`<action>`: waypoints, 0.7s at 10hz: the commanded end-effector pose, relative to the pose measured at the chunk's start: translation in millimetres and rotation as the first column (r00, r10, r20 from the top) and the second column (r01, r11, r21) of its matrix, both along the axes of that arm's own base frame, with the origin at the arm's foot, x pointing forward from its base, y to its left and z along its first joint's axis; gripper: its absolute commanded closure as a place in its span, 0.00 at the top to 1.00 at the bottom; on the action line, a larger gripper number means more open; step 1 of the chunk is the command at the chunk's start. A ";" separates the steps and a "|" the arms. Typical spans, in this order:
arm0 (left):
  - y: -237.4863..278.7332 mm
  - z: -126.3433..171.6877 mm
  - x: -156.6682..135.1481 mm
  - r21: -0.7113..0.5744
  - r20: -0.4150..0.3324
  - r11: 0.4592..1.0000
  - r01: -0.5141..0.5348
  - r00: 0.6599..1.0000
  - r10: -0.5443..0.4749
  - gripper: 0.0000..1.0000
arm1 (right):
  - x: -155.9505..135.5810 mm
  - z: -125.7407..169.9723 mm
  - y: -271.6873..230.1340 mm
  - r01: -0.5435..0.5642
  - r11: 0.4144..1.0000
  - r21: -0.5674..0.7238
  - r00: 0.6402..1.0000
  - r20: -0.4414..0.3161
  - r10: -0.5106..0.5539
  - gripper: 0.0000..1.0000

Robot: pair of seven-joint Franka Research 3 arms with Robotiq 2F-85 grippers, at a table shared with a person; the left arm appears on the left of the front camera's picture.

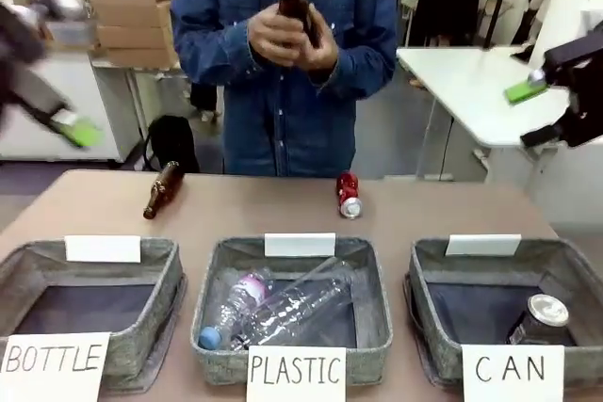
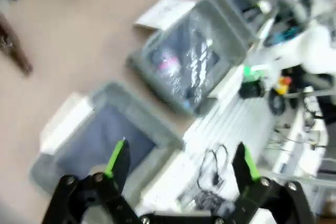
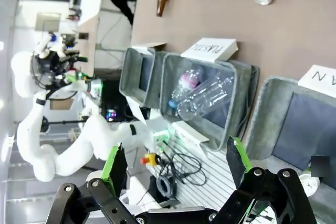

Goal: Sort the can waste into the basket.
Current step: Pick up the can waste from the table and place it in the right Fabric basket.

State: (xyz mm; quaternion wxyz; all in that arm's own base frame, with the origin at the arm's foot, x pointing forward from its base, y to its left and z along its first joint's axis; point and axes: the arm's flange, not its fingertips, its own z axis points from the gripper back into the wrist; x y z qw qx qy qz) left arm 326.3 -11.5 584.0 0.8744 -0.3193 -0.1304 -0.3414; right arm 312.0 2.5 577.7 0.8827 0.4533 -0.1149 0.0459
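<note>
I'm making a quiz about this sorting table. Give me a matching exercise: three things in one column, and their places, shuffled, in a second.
Things:
1. red can
2. dark can
3. clear plastic bottles

Places:
A. inside the basket signed PLASTIC
B. inside the basket signed CAN
C. lying on the table, outside every basket

Pairs: 1-C; 2-B; 3-A
</note>
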 end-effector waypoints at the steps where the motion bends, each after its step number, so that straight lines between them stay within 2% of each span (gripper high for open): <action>1: 101.0 7.5 -22.2 0.078 -0.125 0.966 -0.246 0.959 0.254 1.00 | 9.6 4.9 -4.7 -0.025 0.999 0.041 1.000 -0.007 0.026 1.00; 2: 157.8 7.6 -49.8 0.056 -0.127 0.912 -0.406 0.903 0.410 1.00 | 10.7 4.0 -3.6 -0.025 0.999 0.039 1.000 -0.015 0.025 1.00; 3: 201.2 4.1 -87.1 -0.025 -0.077 0.874 -0.486 0.872 0.483 1.00 | 11.7 4.0 -4.3 -0.017 0.999 0.047 1.000 -0.023 0.018 1.00; 4: 215.5 -3.9 -108.5 -0.089 -0.034 0.874 -0.478 0.879 0.476 1.00 | 15.3 4.5 -7.5 0.018 0.999 0.052 0.999 -0.034 -0.016 1.00; 5: 212.2 -10.9 -116.6 -0.138 0.051 0.903 -0.407 0.907 0.417 1.00 | 24.1 3.7 -11.2 0.165 0.986 -0.012 0.986 -0.037 -0.165 1.00; 6: 224.9 -1.0 -105.8 -0.011 -0.093 0.867 -0.498 0.864 0.495 1.00 | 29.3 6.1 -13.8 0.232 0.972 -0.045 0.972 -0.019 -0.233 1.00; 7: 224.9 -1.0 -105.8 -0.011 -0.093 0.867 -0.498 0.864 0.495 1.00 | 31.7 15.1 -15.0 0.313 0.948 -0.066 0.949 0.066 -0.309 1.00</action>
